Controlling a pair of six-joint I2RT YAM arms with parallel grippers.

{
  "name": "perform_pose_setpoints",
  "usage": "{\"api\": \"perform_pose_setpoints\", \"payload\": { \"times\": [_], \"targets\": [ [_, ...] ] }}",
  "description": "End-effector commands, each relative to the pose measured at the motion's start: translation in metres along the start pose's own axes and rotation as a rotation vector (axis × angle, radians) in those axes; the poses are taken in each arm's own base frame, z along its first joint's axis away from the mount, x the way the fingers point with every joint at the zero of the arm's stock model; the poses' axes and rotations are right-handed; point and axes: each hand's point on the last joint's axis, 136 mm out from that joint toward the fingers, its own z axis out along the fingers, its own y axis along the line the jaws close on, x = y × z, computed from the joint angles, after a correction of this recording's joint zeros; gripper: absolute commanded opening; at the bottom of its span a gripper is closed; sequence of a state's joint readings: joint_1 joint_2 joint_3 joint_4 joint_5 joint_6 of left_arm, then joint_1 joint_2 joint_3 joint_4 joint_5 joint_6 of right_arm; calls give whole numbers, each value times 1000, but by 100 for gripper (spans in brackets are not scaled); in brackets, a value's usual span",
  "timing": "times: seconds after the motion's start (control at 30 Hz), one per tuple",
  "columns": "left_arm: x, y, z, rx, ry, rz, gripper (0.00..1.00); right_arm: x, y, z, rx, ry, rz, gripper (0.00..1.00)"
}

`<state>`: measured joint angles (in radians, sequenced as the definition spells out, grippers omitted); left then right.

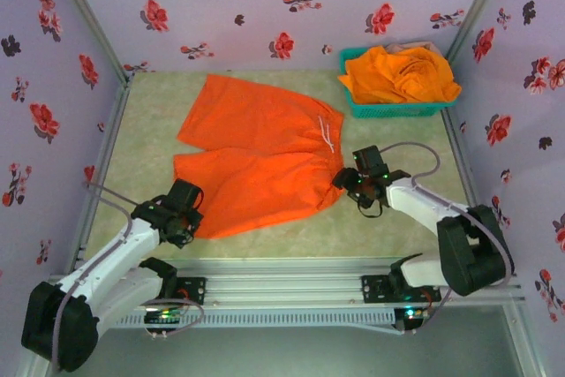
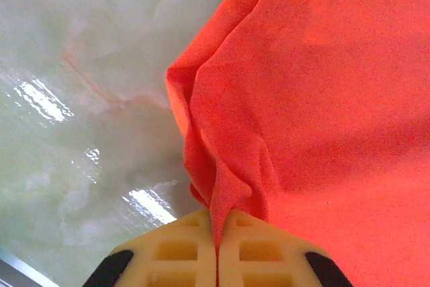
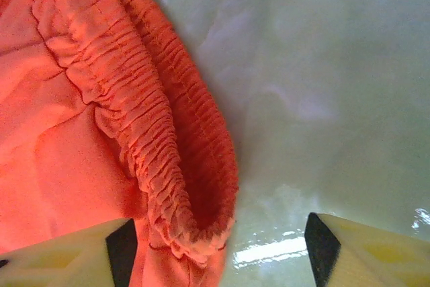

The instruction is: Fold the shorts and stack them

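A pair of bright orange shorts lies spread flat in the middle of the table, its gathered waistband toward the right and a white drawstring on it. My left gripper sits at the near-left leg hem. Seen from the left wrist, it is shut on a pinched ridge of the orange cloth. My right gripper is at the near waistband corner. In the right wrist view it stands open, with the gathered waistband corner between the fingers, close to the left finger.
A teal mesh basket stands at the back right, heaped with more orange cloth. The pale marbled tabletop is bare to the right of the shorts. Flowered walls close in the left, back and right sides.
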<state>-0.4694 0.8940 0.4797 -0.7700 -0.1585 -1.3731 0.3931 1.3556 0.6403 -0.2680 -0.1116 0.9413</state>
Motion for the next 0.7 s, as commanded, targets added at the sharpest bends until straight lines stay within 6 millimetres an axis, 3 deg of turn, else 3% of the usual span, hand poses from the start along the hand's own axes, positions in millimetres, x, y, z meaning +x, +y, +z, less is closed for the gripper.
{"api": "perform_pose_setpoints", "payload": {
  "times": [0.0,0.4,0.53,0.67],
  "targets": [
    [-8,-6,-5,23,-46,20,3,-2,18,6,-41,4,38,65],
    [-14,-9,-7,35,-77,47,2,-11,15,10,12,-36,34,32],
    [-23,-12,-16,42,-114,57,0,-16,19,6,19,-46,14,13],
    [-37,-13,-35,49,-166,67,0,-19,25,-3,18,-47,-6,1]
  ]
}}
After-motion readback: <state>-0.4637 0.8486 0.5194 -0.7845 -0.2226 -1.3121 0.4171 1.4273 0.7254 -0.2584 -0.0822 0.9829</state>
